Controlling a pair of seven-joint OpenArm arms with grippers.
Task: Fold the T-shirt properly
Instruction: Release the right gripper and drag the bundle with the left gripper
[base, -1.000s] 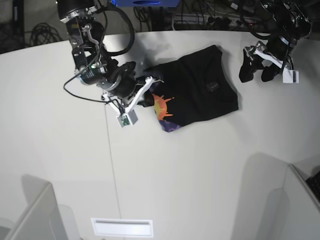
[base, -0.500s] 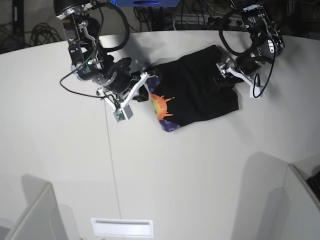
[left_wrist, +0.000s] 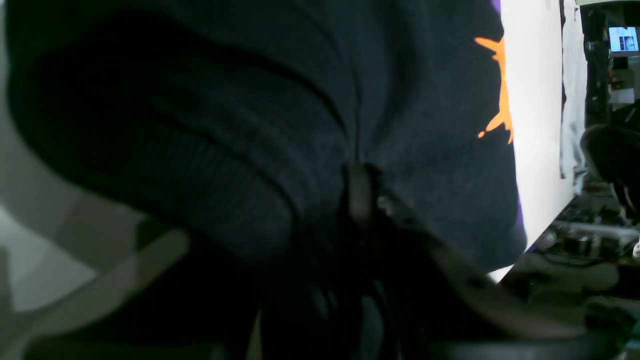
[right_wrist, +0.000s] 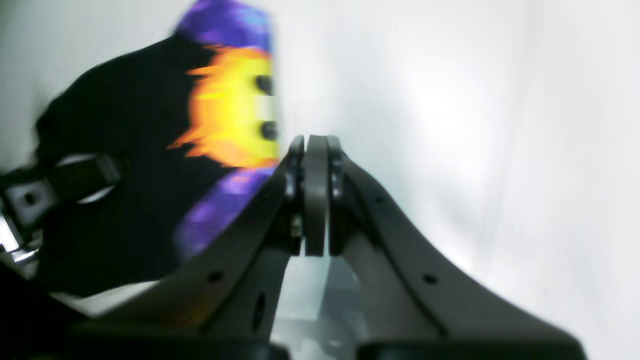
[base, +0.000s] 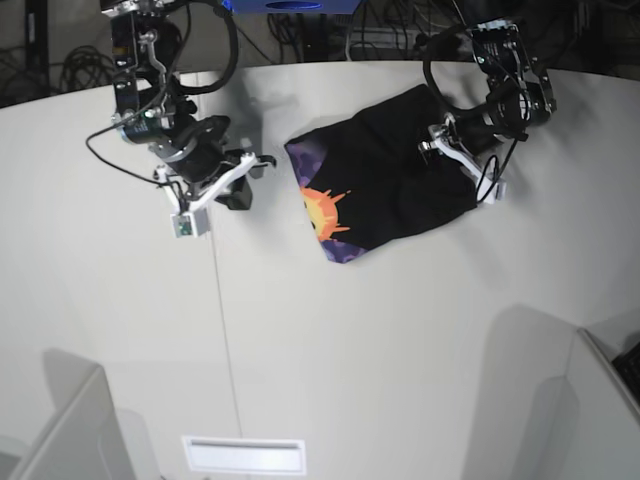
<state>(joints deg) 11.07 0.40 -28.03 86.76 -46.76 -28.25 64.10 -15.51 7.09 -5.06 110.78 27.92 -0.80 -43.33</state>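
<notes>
Black T-shirt (base: 385, 175), no legible text: right gripper (right_wrist: 312, 145) closed & now pulled clear, left gripper (base: 437, 152) w/ grip unclear.

One black T-shirt (base: 385, 175) lies on one white surface (base: 330, 330), showing one orange-yellow sun print (base: 322, 212) edged with purple. Two robot arms are present, each with one gripper: the left gripper (base: 447, 140) and the right gripper (base: 250, 180). Each gripper has two fingers (right_wrist: 316, 190).
</notes>
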